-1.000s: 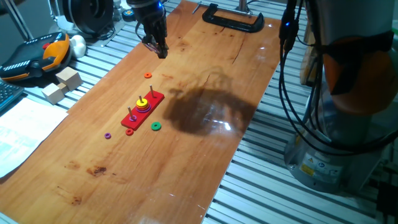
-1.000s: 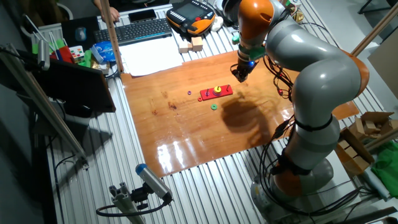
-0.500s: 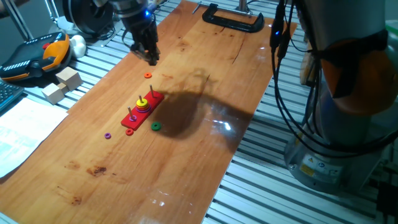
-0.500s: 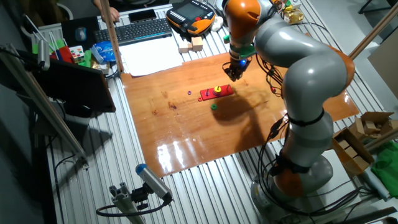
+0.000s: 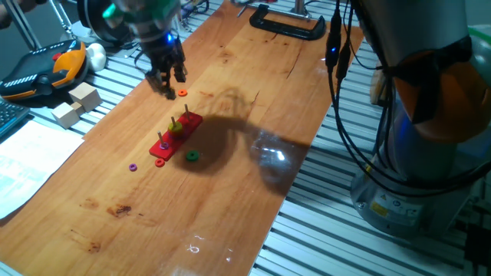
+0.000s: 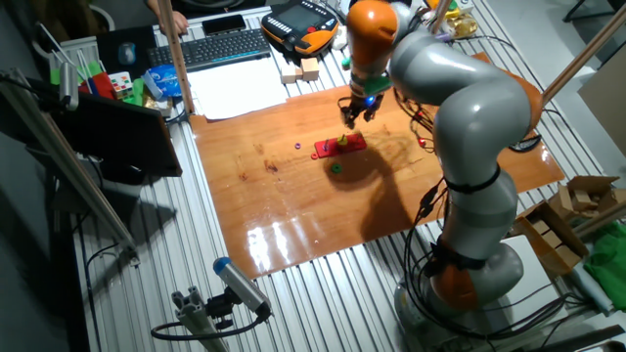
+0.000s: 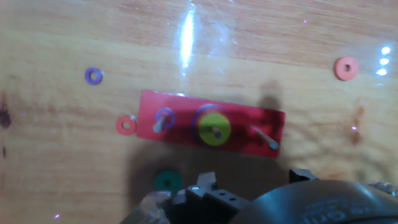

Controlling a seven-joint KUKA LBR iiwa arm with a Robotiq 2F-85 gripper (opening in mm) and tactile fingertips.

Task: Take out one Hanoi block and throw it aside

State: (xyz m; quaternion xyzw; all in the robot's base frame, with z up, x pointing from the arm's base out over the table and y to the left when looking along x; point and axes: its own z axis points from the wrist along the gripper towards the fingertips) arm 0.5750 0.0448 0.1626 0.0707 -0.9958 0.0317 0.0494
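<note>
From left to right on the desk (image 7: 62, 31) in my hand view: a small purple ring (image 7: 93, 76), a red ring (image 7: 126, 125) lying just beside the red base (image 7: 186, 106), then a purple ring (image 7: 164, 116) on the first peg. The Hanoi block (image 7: 214, 128) sits on top of the middle peg's stack, the last peg (image 7: 266, 138) is bare, and another red ring (image 7: 346, 68) lies far right. A green ring (image 7: 166, 182) lies loose below the base.

My worry is that the block is thin and flat on the stack. If I come down off-centre I may catch the ring under it, strike the peg, or shove the light base.

My claw (image 5: 165, 75) hangs above the desk, near the base, pointing down; its fingers are apart.
</note>
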